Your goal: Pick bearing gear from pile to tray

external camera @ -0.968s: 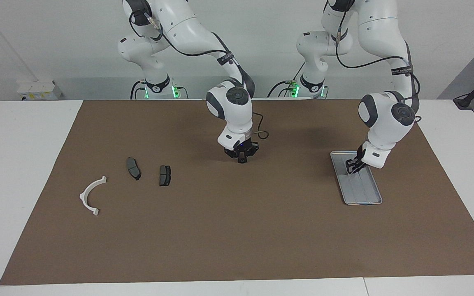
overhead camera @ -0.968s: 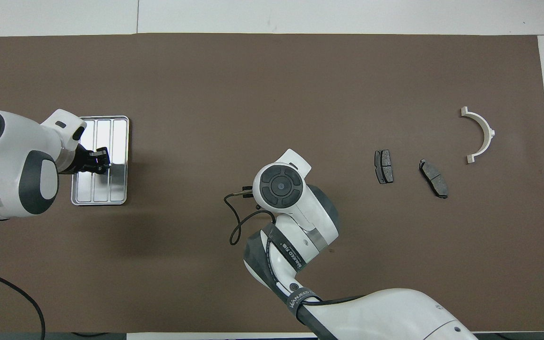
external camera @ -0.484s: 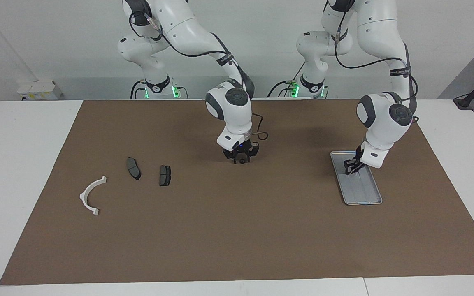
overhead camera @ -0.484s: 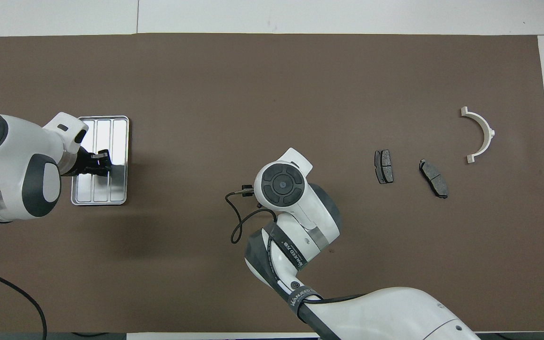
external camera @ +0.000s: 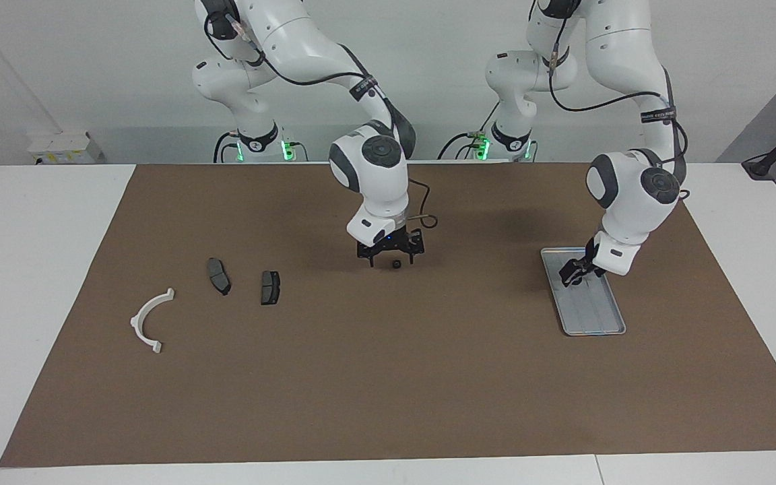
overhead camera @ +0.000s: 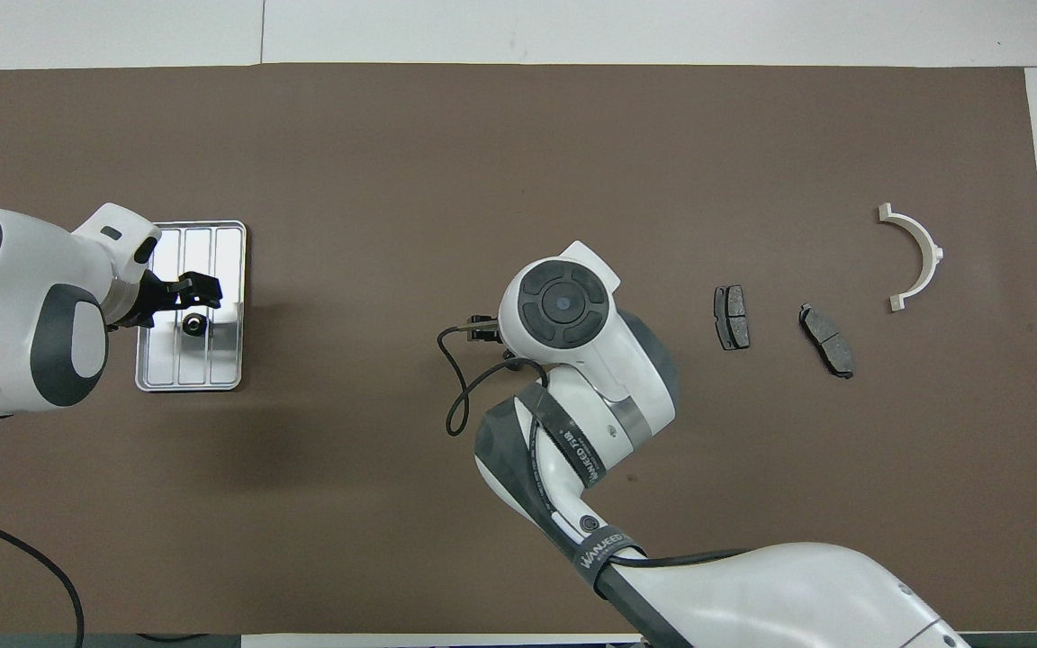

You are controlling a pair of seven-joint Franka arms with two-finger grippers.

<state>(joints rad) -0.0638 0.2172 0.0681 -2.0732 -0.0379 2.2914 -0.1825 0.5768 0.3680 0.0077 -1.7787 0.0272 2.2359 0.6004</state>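
The left tool (external camera: 575, 273) hangs spread just over the tray (external camera: 602, 322), where one small black bearing gear (overhead camera: 193, 325) lies free, while the right tool (external camera: 391, 250) stands spread over another black round piece (external camera: 395, 264) on the brown mat at the table's middle.

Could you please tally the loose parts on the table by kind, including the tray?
White curved bracket: 1
Dark grey brake pads: 2
Small black round pieces: 2, one on the mat and one in the tray
Metal tray: 1
Total: 6
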